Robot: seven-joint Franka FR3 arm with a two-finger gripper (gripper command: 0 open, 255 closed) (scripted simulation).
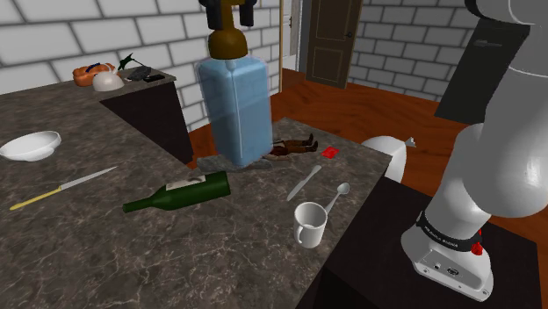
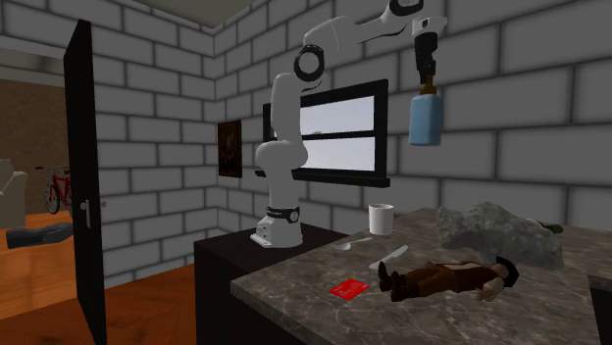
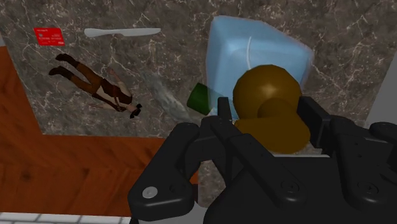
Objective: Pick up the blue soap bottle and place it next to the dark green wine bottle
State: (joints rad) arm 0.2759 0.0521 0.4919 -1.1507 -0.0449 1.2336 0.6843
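Dark marbled desk (image 1: 132,255) open on lying dark green wine bottle's (image 1: 180,193) near side — white mug (image 1: 310,224), grey spoon (image 1: 336,199) block shoulder view's right.

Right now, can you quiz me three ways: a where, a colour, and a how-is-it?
1. Where is the blue soap bottle? A) in a sink B) up in the air C) in a drawer
2. What colour is the mug? A) red B) white C) yellow
3. How is the green wine bottle? A) lying on its side B) standing upright C) broken in pieces

1 B: the gripper holds it by its brown top above the counter.
2 B: it is plain white.
3 A: it lies flat on the counter.
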